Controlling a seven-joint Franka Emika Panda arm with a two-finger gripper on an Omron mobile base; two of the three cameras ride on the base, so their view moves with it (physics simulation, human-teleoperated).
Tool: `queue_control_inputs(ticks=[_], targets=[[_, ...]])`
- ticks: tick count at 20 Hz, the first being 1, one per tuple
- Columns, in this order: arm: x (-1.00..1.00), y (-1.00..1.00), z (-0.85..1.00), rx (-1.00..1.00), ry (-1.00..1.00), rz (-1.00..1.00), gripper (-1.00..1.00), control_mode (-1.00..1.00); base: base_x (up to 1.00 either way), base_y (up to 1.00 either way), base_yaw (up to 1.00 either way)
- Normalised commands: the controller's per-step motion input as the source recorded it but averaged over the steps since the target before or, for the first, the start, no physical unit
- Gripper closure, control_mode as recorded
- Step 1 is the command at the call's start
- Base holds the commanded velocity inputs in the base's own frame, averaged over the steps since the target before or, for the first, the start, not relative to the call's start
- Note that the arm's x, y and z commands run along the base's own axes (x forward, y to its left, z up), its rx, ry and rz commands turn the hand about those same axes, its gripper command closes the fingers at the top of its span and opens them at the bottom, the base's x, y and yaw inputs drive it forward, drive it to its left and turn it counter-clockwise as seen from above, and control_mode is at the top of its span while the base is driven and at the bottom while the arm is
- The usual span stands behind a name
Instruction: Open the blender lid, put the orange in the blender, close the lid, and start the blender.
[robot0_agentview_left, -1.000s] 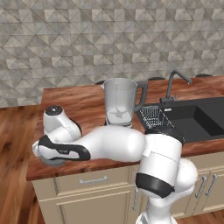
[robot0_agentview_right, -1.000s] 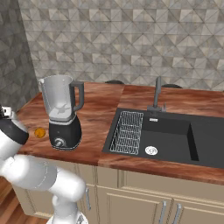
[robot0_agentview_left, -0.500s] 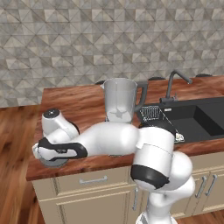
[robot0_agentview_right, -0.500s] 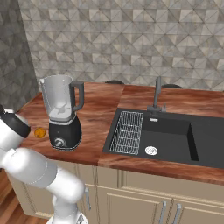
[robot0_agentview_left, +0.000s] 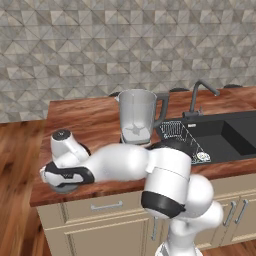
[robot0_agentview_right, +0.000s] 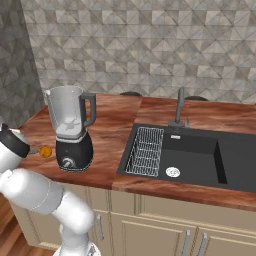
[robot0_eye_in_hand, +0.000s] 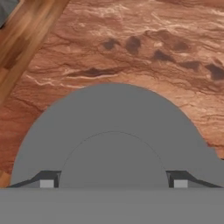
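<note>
- Blender (robot0_agentview_right: 71, 131): lidless jar, nothing visible inside; stands on the counter (robot0_agentview_right: 112, 137) well right of the claw (robot0_eye_in_hand: 113, 183).
- Blender lid (robot0_eye_in_hand: 113, 144): flat on the counter beneath the claw, finger tips (robot0_eye_in_hand: 47, 180) straddling its knob; whether they grip it cannot be told.
- Orange (robot0_agentview_right: 45, 151): between claw and blender.
- The arm has lowered with the lid since earlier.

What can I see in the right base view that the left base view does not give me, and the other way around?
Right base view: the orange beside the blender, and its silver dial. Left base view: the blender lid lying on the counter. Both: the blender without its lid, the sink and the faucet.
</note>
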Motion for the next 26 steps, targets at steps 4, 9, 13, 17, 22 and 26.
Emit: queue_control_inputs(ticks=[4,9,13,17,22,26], targets=[[0.23,0.09,-0.09,0.0,0.0,-0.03,1.0,-1.0,0.0,0.0,0.0],[0.2,0.22,-0.01,0.0,0.0,-0.02,1.0,-1.0,0.0,0.0,0.0],[0.18,0.25,-0.02,0.0,0.0,-0.01,1.0,-1.0,0.0,0.0,0.0],[0.1,0.11,-0.15,0.0,0.0,0.0,1.0,-1.0,0.0,0.0,0.0],[0.01,0.0,-0.26,0.0,0.0,0.0,-1.0,-1.0,0.0,0.0,0.0],[0.04,0.03,-0.19,0.0,0.0,0.0,-1.0,-1.0,0.0,0.0,0.0]])
